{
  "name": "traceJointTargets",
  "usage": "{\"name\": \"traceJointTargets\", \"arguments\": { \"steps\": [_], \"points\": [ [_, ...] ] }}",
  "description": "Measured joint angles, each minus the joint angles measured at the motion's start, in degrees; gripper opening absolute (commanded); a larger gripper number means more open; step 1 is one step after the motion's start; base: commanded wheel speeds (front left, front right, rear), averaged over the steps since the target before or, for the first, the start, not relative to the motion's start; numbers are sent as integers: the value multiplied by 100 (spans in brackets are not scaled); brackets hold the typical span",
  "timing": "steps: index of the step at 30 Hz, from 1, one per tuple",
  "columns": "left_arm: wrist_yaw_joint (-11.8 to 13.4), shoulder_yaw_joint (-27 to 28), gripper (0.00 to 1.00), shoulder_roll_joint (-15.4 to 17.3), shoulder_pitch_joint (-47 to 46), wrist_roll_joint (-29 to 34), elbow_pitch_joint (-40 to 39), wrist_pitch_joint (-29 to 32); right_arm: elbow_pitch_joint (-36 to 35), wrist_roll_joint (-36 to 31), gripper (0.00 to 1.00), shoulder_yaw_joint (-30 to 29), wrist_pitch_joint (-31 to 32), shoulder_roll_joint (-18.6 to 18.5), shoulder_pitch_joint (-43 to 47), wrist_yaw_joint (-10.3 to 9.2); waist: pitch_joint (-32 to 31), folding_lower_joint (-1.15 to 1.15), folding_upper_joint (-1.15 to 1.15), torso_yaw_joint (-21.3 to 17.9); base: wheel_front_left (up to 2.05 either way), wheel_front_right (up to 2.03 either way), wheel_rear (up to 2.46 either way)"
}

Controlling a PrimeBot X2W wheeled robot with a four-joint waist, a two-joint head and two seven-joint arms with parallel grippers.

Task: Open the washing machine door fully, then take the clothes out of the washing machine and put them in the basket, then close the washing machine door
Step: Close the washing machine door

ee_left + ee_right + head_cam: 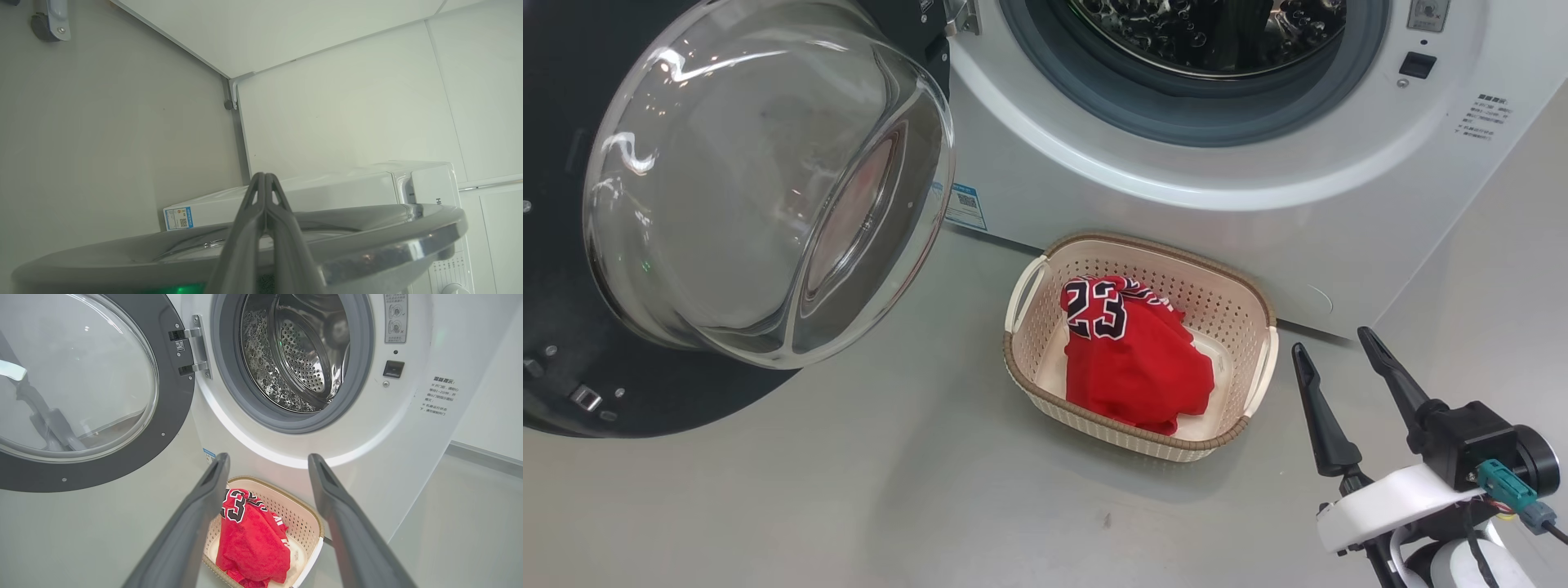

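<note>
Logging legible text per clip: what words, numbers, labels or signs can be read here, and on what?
"23": on the red jersey in the basket.
Blue label sticker, low on the washing machine front: too small to read.
Printed notes right of the drum opening: too blurred to read.
Grey sticker above them: pictograms, no readable words.
Dark lettering near the machine's top corner: cut off, unreadable.

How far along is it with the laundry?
Done: the washing machine door stands wide open and the red clothes lie in the basket; the drum, where visible, looks empty. In hand: the left gripper, shut, sits at the door's outer side, seemingly to push it. Left: closing the door. The right gripper hangs open, empty.
</note>
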Motion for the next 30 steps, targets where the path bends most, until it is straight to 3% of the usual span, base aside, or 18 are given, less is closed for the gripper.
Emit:
{"name": "traceJointTargets", "arguments": {
  "steps": [16,30],
  "points": [
    [-589,52,0,-86,684,-461,-354,847,37,38,100,-135,-113,32,-1,-58,-122,0,0,-56,0,0,0],
    [-770,-71,0,-467,1364,-956,-1285,1640,129,78,100,-136,-214,129,2,-59,-265,0,0,-253,0,0,0]
  ]
}}
